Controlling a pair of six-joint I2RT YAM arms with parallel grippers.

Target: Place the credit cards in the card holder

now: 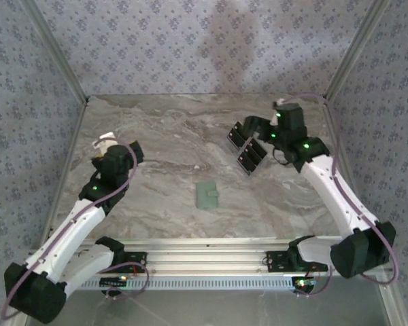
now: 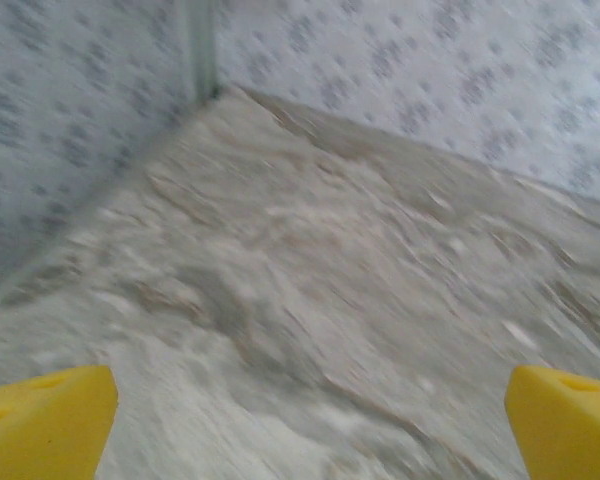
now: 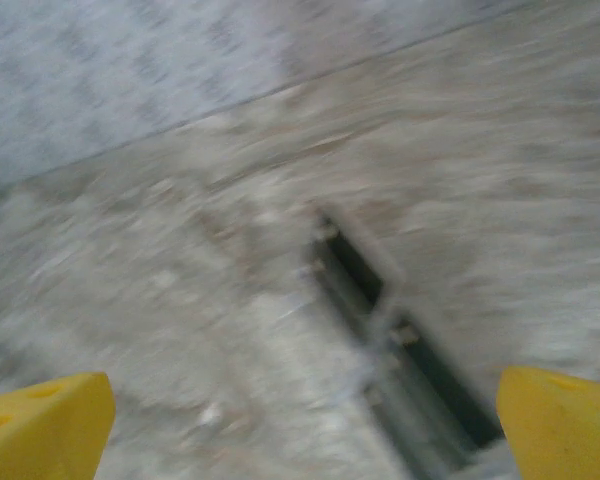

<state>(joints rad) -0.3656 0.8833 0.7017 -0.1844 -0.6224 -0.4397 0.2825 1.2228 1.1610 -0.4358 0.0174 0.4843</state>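
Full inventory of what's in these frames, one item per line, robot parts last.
card holder: 1, pale green, flat at table centre
table: 1, grey-brown marbled, under everything
walls: 3, blue-grey patterned, around table
rail: 1, silver, table's near edge
blurred oblong: 1, dark, pale-rimmed, on table ahead of right gripper; unidentifiable
arms: 2, white and black, near edge
left gripper: 1, yellow fingers, open, over bare table
right gripper: 1, yellow fingers, open, right of card holder

Blurred tabletop, 2 wrist views
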